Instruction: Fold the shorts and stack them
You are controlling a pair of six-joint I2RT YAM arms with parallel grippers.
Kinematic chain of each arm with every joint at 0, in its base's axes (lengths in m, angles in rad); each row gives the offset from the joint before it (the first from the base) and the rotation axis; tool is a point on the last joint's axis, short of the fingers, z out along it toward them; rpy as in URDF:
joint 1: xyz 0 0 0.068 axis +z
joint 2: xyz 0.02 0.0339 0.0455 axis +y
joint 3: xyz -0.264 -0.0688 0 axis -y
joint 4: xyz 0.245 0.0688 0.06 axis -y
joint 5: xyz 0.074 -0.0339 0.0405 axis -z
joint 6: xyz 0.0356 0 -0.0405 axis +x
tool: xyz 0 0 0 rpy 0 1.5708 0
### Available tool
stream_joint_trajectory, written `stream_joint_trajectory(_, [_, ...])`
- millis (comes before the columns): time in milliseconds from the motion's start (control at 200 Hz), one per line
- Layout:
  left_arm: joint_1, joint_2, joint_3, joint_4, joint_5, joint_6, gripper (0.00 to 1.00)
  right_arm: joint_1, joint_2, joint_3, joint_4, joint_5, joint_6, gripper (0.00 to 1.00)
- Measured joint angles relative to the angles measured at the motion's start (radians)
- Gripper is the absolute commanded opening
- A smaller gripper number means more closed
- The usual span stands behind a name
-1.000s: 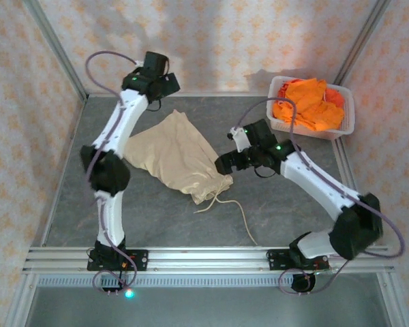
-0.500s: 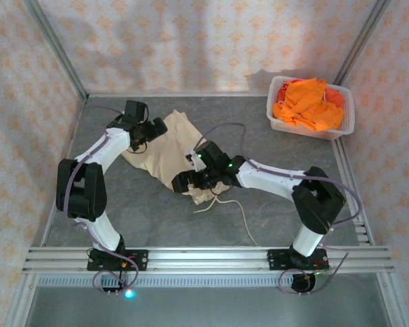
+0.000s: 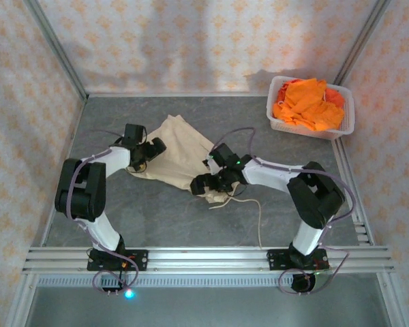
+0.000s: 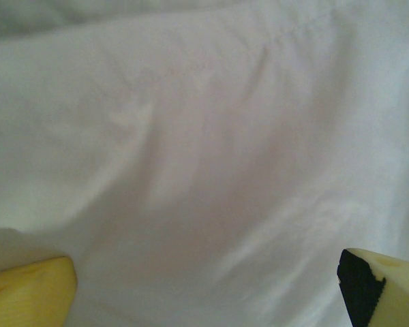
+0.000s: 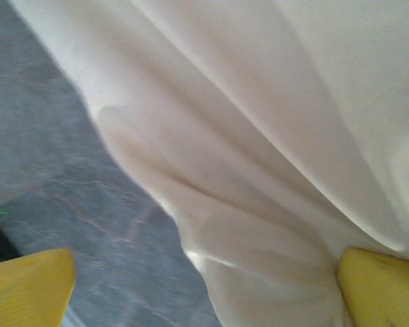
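The beige shorts (image 3: 179, 151) lie spread on the grey table, waistband end toward the front right, with a white drawstring (image 3: 251, 203) trailing off it. My left gripper (image 3: 148, 150) is low over the shorts' left edge, open; in the left wrist view its yellow fingertips (image 4: 28, 294) stand wide apart over the pale cloth (image 4: 204, 170). My right gripper (image 3: 203, 182) is down at the waistband end, open, and its fingertips (image 5: 382, 286) straddle the cloth's edge (image 5: 259, 225). Orange shorts (image 3: 308, 102) are piled in the basket.
A white mesh basket (image 3: 347, 126) stands at the back right corner. Patterned walls close in the table on three sides. Bare grey table (image 3: 163, 218) lies in front of the shorts, and a metal rail (image 3: 204, 259) runs along the near edge.
Both arms have come down from above onto the beige shorts, the left from the back, the right from the right side. The shorts' waistband end and drawstring have shifted slightly right.
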Motion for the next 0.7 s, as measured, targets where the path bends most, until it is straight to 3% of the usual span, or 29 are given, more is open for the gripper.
stream_joint_trajectory(240, [-0.027,-0.231,-0.294,0.161,0.022,-0.087,1.0,-0.048,0.004,0.035,-0.132,0.047,-0.162,0.99])
stream_joint_trajectory(460, [-0.094,-0.531,-0.501,0.109,-0.021,-0.149,1.0,-0.056,-0.016,0.061,-0.229,0.026,-0.256,0.99])
stream_joint_trajectory(610, [-0.093,-0.798,-0.488,-0.03,-0.047,-0.159,1.0,-0.066,-0.214,0.012,-0.177,-0.034,-0.226,0.99])
stream_joint_trajectory(696, [-0.093,-0.867,-0.415,-0.071,-0.047,-0.142,1.0,-0.066,-0.363,-0.032,-0.092,-0.034,-0.175,0.99])
